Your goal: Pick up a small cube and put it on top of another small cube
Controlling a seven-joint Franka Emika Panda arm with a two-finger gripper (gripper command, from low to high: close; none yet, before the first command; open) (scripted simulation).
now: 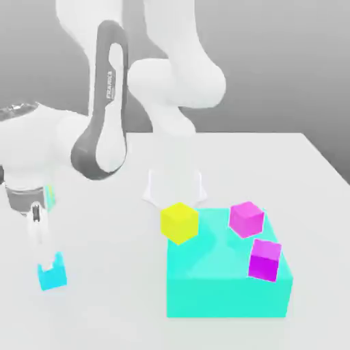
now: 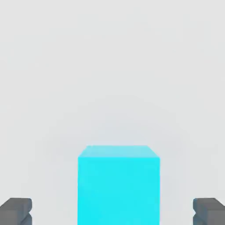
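The small cyan cube (image 2: pixel 118 189) sits on the pale counter (image 1: pixel 116 294) beside the large turquoise block (image 1: pixel 225 297), under the open hand (image 2: pixel 112 212); only the exterior view shows the block carrying yellow (image 1: pixel 180 223), pink-magenta (image 1: pixel 247 219) and deep magenta (image 1: pixel 264 260) cubes.

At the lower left of the exterior view, the cyan cube (image 1: pixel 52 275) looks smooth and matt, like plain plastic. At the lower right, the big block (image 1: pixel 225 297) has the same even, plastic look. The yellow cube (image 1: pixel 180 223) and both magenta cubes, the pinker (image 1: pixel 246 219) and the deeper (image 1: pixel 264 260), look smooth too. The arm (image 1: pixel 174 82), upper left to centre, resembles smooth white plastic.
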